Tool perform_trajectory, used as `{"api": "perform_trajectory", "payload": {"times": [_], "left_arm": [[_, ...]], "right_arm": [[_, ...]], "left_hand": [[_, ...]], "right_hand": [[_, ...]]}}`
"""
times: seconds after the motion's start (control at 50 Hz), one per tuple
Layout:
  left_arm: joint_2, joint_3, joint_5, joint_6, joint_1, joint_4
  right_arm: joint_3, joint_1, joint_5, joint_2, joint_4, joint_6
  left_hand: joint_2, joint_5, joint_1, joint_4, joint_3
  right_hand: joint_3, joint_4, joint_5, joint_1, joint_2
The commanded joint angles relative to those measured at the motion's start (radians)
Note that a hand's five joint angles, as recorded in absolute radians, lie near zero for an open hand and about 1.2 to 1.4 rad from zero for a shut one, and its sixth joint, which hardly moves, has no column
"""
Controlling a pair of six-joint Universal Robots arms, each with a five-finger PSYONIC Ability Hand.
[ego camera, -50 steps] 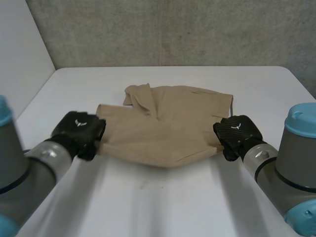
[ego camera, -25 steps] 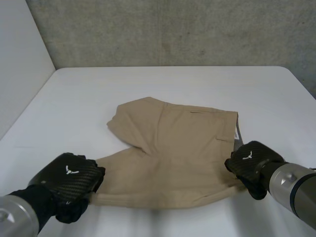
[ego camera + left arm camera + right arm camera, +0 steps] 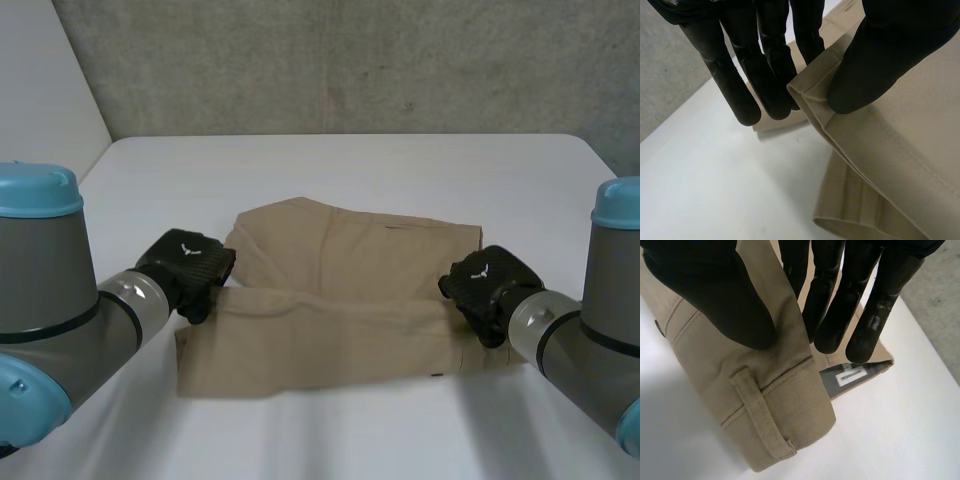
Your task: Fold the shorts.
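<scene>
The tan shorts [image 3: 340,330] lie across the middle of the white table, doubled over, with a fold line along the near side. My left hand [image 3: 185,265] is at the shorts' left end; in the left wrist view its thumb [image 3: 890,45] and fingers [image 3: 765,65] pinch a hemmed corner of the shorts [image 3: 890,150]. My right hand [image 3: 485,285] is at the right end. In the right wrist view its thumb [image 3: 705,290] and fingers [image 3: 835,300] pinch the waistband [image 3: 775,390] by a belt loop. Both held edges sit slightly above the lower layer.
The white table [image 3: 350,160] stretches bare beyond the shorts to a grey wall at the back and a pale wall at the left. A white label [image 3: 852,376] shows inside the lower layer's waistband, past my right fingertips.
Both hands first drew the shorts toward the near edge, then carried their held edges back over the cloth. The shorts now lie doubled, with a fold at the near side.
</scene>
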Motion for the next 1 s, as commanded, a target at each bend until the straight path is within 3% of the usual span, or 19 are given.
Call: {"api": "perform_trajectory", "payload": {"times": [0.02,0.16,0.18,0.24,0.38,0.48,0.68,0.88,0.96,1.0], "left_arm": [[0.047,-0.101,-0.004,-0.001,-0.016,-0.058],[0.146,-0.185,0.009,0.007,-0.036,-0.118],[0.167,-0.185,0.007,0.005,-0.036,-0.119],[0.202,-0.159,0.004,0.01,-0.026,-0.105],[0.151,-0.023,0.004,0.018,-0.025,0.006],[-0.015,0.084,0.003,0.021,-0.025,0.109],[-0.317,0.331,-0.004,0.048,-0.023,0.117],[-0.426,0.404,0.001,0.155,-0.02,0.122],[-0.439,0.401,-0.011,0.197,-0.013,0.091],[-0.431,0.39,-0.034,0.22,-0.011,0.033]], "right_arm": [[0.092,-0.006,-0.007,0.001,0.014,-0.017],[0.138,-0.009,-0.01,-0.013,0.076,-0.055],[0.141,-0.009,-0.009,-0.015,0.077,-0.06],[0.141,-0.009,-0.01,-0.015,0.076,-0.06],[0.14,-0.005,-0.01,-0.015,0.073,-0.058],[0.146,0.0,-0.01,-0.015,0.073,-0.051],[0.157,-0.005,-0.01,-0.016,0.071,-0.051],[0.158,-0.005,-0.01,-0.016,0.07,-0.051],[0.158,-0.006,-0.01,-0.015,0.06,-0.051],[0.158,-0.008,-0.01,-0.015,0.05,-0.051]], "left_hand": [[0.2,0.236,0.29,0.197,0.208],[0.148,0.184,0.238,0.145,0.156],[-0.213,-0.176,-0.123,-0.216,-0.205],[-0.813,-0.777,-0.724,-0.816,-0.805],[-0.818,-0.782,-0.729,-0.821,-0.81],[-0.818,-0.782,-0.729,-0.821,-0.81],[-0.836,-0.8,-0.746,-0.839,-0.828],[-0.868,-0.832,-0.778,-0.871,-0.86],[-0.71,-0.674,-0.621,-0.713,-0.702],[-0.449,-0.413,-0.359,-0.452,-0.441]], "right_hand": [[0.199,0.205,0.231,0.426,0.223],[0.199,0.205,0.231,0.426,0.223],[0.199,0.205,0.231,0.426,0.223],[0.199,0.205,0.231,0.426,0.223],[0.199,0.205,0.231,0.426,0.223],[0.199,0.205,0.231,0.426,0.223],[0.199,0.205,0.231,0.426,0.223],[0.199,0.205,0.231,0.426,0.223],[0.199,0.205,0.231,0.426,0.223],[0.199,0.205,0.231,0.426,0.223]]}}
